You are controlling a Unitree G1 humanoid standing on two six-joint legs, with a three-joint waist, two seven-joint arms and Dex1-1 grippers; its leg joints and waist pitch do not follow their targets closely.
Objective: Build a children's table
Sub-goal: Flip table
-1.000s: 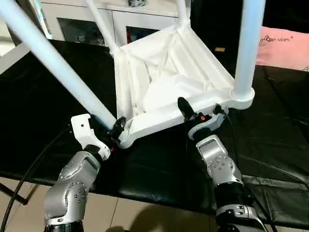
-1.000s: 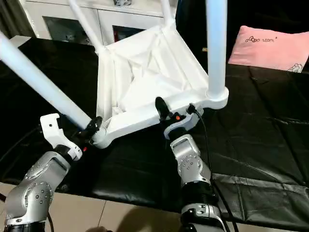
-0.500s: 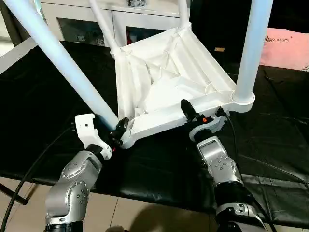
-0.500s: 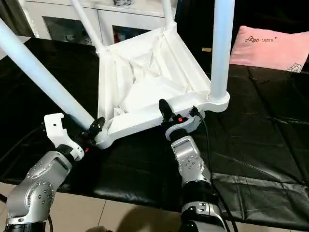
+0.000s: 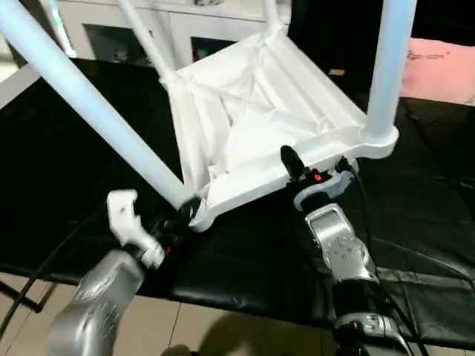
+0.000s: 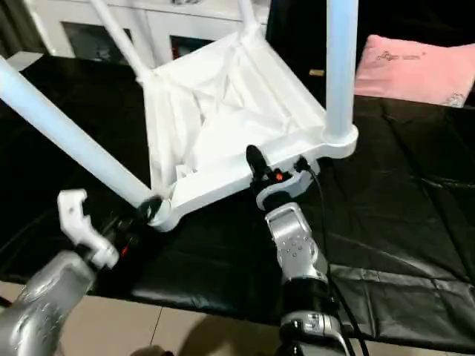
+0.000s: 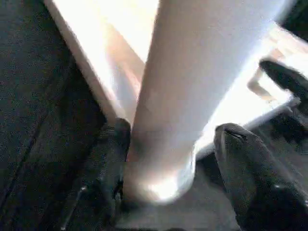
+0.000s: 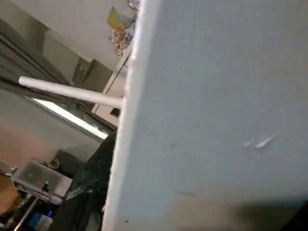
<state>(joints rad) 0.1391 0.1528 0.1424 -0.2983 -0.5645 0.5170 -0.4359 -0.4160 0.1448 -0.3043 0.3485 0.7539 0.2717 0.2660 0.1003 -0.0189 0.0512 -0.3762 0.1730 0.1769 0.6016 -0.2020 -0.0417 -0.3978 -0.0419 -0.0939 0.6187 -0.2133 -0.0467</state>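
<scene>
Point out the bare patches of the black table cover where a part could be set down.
Bare black table cover lies right of the white ribbed plastic tabletop, short of the pink cushion, and left of it, under the slanting white tube leg. The near edge is crowded: left gripper and right gripper work there.

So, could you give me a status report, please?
Left end effector open, straddling near-left leg base. Right end effector clamped on tabletop rim. All four seated. Nothing in the way.

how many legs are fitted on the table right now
4. Long white tapered plastic tube legs: near left corner leg, between the left hand's fingers; near right corner leg; far left leg; far right leg, mostly cut off by the frame.
</scene>
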